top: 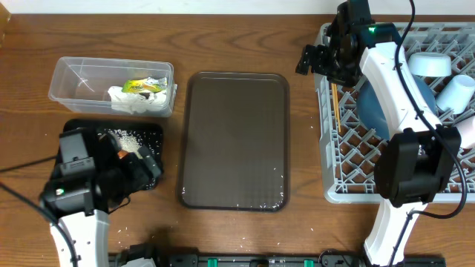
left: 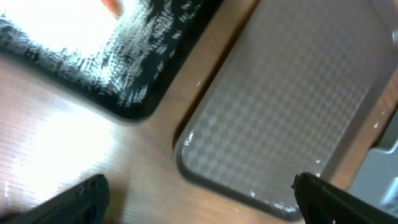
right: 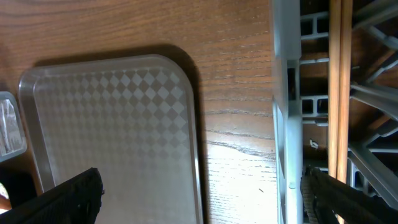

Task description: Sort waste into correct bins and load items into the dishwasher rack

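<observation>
The clear tub (top: 61, 77) at the far left holds crumpled tissue (top: 128, 101) and the wrapper (top: 142, 87). The black tray (top: 154, 133) below it holds rice (top: 122, 137) and a carrot piece (top: 121, 153). My left gripper (top: 142, 167) is open and empty over the black tray's near right corner. In the left wrist view (left: 199, 200) it hangs above bare wood between the black tray (left: 134, 109) and the brown tray. The rack (top: 334, 178) holds the dark blue bowl (top: 371, 105), light blue bowl (top: 430, 65), white cup (top: 454, 93), pink cup (top: 465, 130) and chopsticks (top: 335, 104). My right gripper (top: 315, 59) is open and empty at the rack's left edge; the right wrist view (right: 205, 199) shows the chopsticks (right: 339, 87).
The dark brown serving tray (top: 236, 141) lies in the middle with a few rice grains along its near edge (top: 245, 204). It also shows in the left wrist view (left: 298, 93) and the right wrist view (right: 118, 124). Stray grains lie on the wood (top: 119, 219) near the left arm.
</observation>
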{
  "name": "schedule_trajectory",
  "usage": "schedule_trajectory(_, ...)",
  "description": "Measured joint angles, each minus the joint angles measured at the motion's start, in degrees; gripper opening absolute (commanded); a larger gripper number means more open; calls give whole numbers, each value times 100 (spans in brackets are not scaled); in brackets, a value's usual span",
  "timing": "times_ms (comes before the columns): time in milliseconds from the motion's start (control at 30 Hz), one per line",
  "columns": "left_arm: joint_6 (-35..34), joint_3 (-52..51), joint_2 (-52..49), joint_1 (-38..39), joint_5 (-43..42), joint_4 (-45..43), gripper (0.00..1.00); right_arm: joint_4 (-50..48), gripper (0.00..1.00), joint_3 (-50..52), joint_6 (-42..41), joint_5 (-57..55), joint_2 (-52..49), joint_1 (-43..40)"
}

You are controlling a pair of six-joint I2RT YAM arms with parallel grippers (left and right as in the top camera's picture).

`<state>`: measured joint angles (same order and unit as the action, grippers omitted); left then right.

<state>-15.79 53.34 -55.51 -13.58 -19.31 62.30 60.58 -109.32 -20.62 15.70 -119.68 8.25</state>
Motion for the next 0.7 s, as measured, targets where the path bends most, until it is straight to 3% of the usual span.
schedule_trajectory(167,841,-866,208,734,33,-1530,98,-2,99,0,0,0,0,0)
schedule_trajectory(400,1641,-2841,1478,1794,20,-4013,98,-2,99,0,0,0,0,0)
schedule_trajectory(700,2048,-4426,2817,2076,39,-5617,98,0,99,0,-2,0,0,0)
